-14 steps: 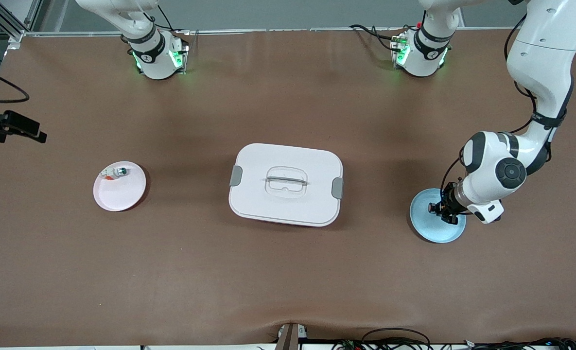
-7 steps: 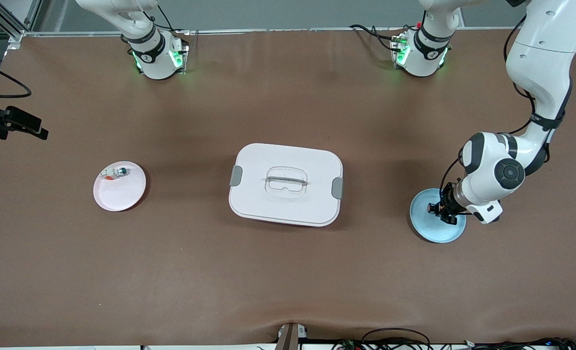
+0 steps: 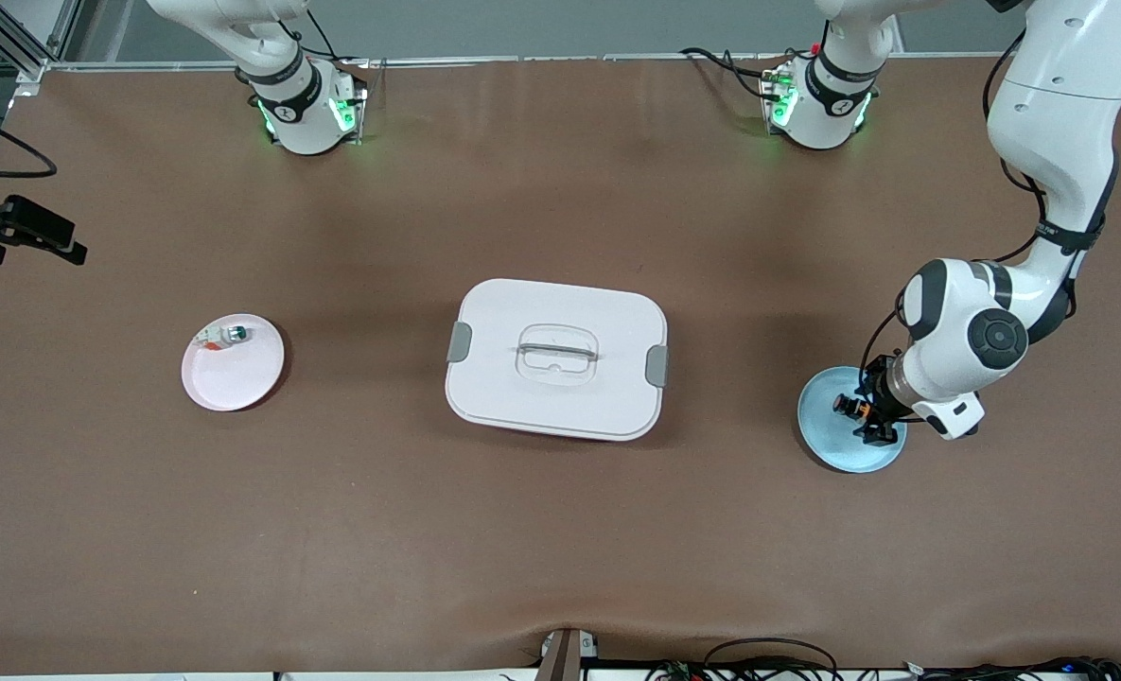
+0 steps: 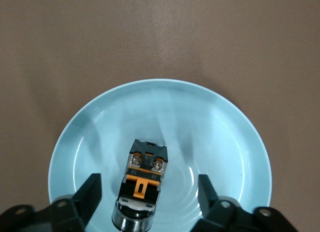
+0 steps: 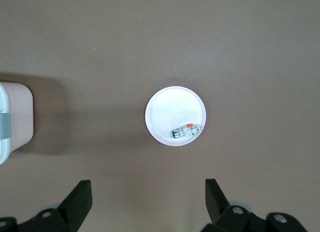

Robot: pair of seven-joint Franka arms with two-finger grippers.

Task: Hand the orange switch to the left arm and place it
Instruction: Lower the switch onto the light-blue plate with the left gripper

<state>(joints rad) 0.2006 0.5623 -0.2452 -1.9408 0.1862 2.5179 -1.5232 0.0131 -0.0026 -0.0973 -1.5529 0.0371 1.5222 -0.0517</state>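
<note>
The orange switch [image 3: 849, 407] lies on a blue plate [image 3: 834, 446] at the left arm's end of the table. In the left wrist view it [image 4: 144, 174] is black with an orange clip and a round metal end, resting on the plate [image 4: 210, 122]. My left gripper [image 3: 869, 418] is low over the plate and open. Its fingers [image 4: 92, 189] stand on either side of the switch with gaps, not touching it. My right gripper [image 5: 147, 192] is open and empty, high over the table near a pink plate [image 5: 167, 109]. The box [image 3: 555, 359] sits closed at the table's middle.
The pink plate [image 3: 234, 378] at the right arm's end holds a small white-and-green component [image 3: 224, 335], which also shows in the right wrist view [image 5: 186, 131]. The box's corner [image 5: 10, 122] shows there too. A black hand with a cable [image 3: 21, 236] shows at the front view's edge.
The left arm's wrist has shifted slightly over the blue plate, and the switch's orange part now shows beside the fingers. The black hand at the view's edge has drifted a little.
</note>
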